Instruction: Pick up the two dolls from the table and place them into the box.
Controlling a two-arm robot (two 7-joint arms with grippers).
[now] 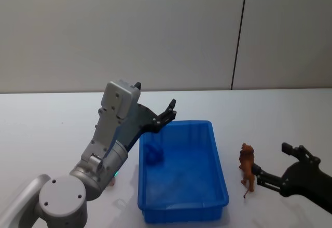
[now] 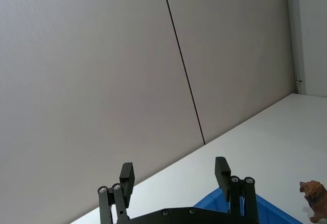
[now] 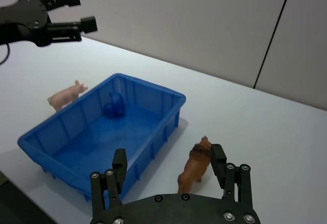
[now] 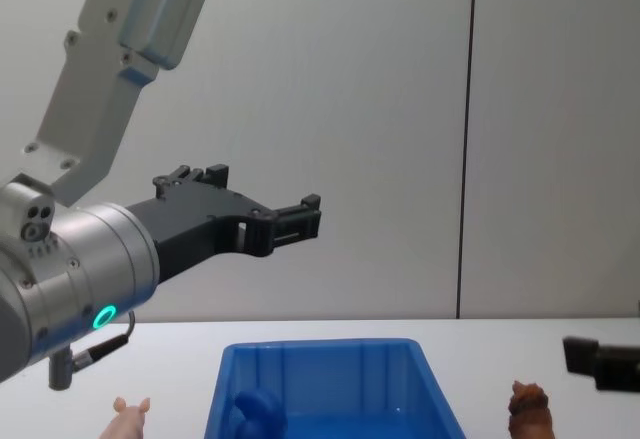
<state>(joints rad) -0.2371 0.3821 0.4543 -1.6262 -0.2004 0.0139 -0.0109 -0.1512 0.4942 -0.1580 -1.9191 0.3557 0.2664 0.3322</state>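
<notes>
**Bench** (image 1: 52, 124): flat, white, carrying every item below.

**Pig doll** (image 3: 65, 95): pink, standing on the bench just beside the box's left long wall, outside it.

**Left gripper** (image 1: 168, 112): held high over the box's far left corner, well above the rim. Fingers (image 2: 126, 175) spread wide with nothing between them.

**Box** (image 1: 220, 160): blue bin at the bench's centre, long side running away from the robot. One small blue object (image 1: 154, 154) lay inside near the far left corner; its kind could not be made out. Neither the pig nor the lion was in the box.

**Lion doll** (image 1: 247, 166): brown, upright on the bench just to the right of the box, beside its right wall.

**Right gripper** (image 1: 270, 160): low over the bench to the right of the lion and pointed toward it. Fingers spread, with the lion at their mouth and close to one finger; contact could not be confirmed.

**Step in hand (judged)**: the right arm's approach to the lion, grasp not yet made.

**Next move (judged)**: bring the fingers squarely to either side of the lion's body, press them onto it, lift above the rim, then carry it left over the box. The pig falls to the left arm.
</notes>
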